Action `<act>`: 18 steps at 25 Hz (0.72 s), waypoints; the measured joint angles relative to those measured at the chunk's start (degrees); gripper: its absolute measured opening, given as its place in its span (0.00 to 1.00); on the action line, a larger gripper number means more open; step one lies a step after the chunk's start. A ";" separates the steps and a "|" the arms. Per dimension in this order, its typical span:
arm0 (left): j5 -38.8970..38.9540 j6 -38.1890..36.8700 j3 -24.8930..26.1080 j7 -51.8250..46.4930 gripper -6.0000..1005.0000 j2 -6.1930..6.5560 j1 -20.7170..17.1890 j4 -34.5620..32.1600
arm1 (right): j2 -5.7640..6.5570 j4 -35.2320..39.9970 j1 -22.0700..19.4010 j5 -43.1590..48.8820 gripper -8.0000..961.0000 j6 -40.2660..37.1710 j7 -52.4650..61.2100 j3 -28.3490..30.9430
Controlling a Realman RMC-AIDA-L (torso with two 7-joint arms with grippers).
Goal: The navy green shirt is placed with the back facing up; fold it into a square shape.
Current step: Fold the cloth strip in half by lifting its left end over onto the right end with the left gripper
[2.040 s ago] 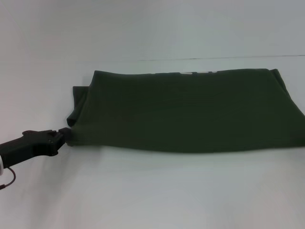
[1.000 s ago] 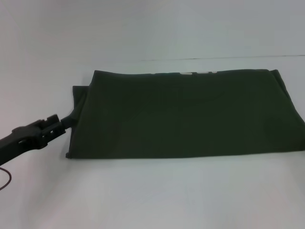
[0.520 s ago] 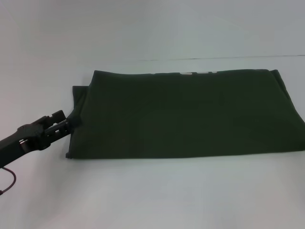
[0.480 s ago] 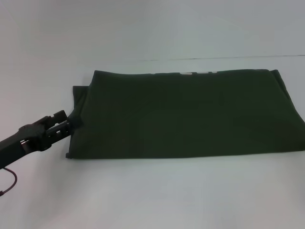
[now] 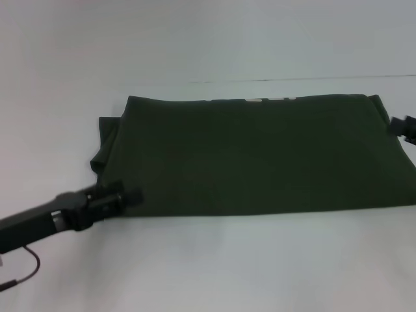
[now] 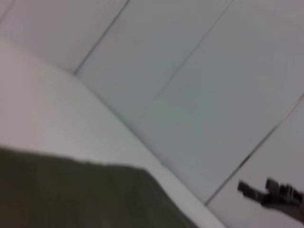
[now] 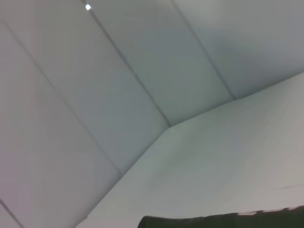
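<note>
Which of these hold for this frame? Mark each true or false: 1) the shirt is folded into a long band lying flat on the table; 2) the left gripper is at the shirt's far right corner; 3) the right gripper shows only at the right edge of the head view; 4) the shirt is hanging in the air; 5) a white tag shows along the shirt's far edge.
1) True: the navy green shirt lies flat as a wide band on the table.
2) False: the left gripper is at the shirt's near left corner.
3) True: the right gripper enters there, beside the shirt's far right corner.
4) False: it rests on the table.
5) True: a white tag peeks out there.
</note>
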State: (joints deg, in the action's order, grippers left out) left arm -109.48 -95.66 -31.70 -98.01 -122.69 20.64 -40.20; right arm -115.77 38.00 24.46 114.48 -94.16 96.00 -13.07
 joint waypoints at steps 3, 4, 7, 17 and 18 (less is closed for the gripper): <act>-2.90 0.34 -0.14 -2.83 0.84 0.45 0.20 -0.04 | -0.05 -0.05 1.12 -0.01 0.94 0.93 0.22 -1.83; -3.56 0.49 -0.19 -3.69 0.84 0.60 0.22 -0.04 | -0.06 -0.10 1.44 -0.01 0.94 1.13 0.28 -2.14; -5.41 0.86 -0.32 -6.75 0.84 1.30 0.29 0.15 | -0.39 -0.20 2.33 -0.01 0.94 1.86 0.31 -2.99; -10.68 3.87 -0.73 -14.05 0.84 2.25 2.38 0.45 | -0.72 -0.21 3.10 0.02 0.94 2.24 0.54 -3.88; -11.17 4.41 -0.76 -14.41 0.84 2.22 2.72 0.65 | -0.66 -0.17 3.06 0.03 0.94 2.23 0.55 -3.89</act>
State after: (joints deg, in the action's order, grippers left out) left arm -120.65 -91.25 -32.46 -112.42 -120.46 23.37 -39.55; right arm -116.43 37.82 27.52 114.51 -91.93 96.54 -16.96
